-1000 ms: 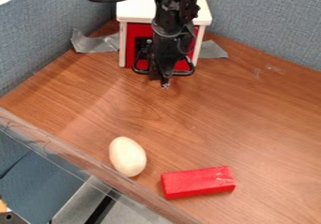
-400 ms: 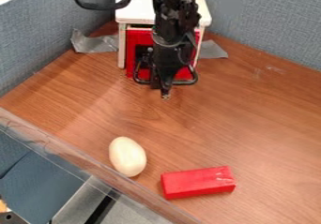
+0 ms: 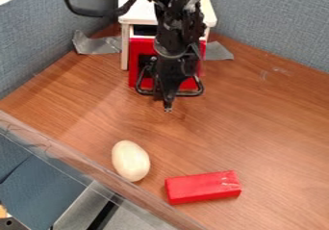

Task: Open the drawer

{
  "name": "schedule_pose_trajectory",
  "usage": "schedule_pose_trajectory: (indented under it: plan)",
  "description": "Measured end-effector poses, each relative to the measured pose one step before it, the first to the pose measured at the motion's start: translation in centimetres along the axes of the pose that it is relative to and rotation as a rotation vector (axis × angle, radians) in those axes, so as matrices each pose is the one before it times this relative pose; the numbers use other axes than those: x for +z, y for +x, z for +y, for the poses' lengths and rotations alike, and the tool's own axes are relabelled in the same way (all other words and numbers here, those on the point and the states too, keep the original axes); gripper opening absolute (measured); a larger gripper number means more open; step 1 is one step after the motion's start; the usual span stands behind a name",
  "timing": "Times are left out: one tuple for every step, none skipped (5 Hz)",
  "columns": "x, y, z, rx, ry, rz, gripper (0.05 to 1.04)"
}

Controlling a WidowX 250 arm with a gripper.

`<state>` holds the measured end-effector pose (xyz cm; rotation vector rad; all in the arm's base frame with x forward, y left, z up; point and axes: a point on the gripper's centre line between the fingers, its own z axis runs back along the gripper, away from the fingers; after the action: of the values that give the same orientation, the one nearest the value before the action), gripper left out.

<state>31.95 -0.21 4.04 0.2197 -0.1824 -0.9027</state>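
Camera view: a red drawer (image 3: 134, 63), its looped black handle (image 3: 188, 94) behind the pincer (image 3: 168, 108), stands partly out of a white cabinet (image 3: 139, 15) at the wood-grained table's (image 3: 250, 118) far corner. I cannot tell whether the pincer is open. A smooth cream egg shape (image 3: 131, 160) and glossy red block (image 3: 202, 187) lie nearer the front edge.

No readable text, labels, numbers or signs.
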Motion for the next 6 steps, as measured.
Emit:
schedule_pose_trajectory:
  plan:
    - [0.242, -0.223, -0.418, -0.0086, -0.0010, -0.0036, 0.102]
    - [0.334, -0.209, -0.683, -0.0101, -0.0016, -0.0054, 0.102]
    - [0.597, -0.066, -0.822, -0.0190, -0.0005, -0.0061, 0.102]
    - [0.259, -0.309, -1.042, -0.0242, -0.0029, -0.0114, 0.094]
    - [0.617, 0.116, -0.686, -0.0205, -0.0009, -0.0085, 0.094]
    - [-0.046, -0.194, -0.693, -0.0117, -0.0088, -0.0014, 0.092]
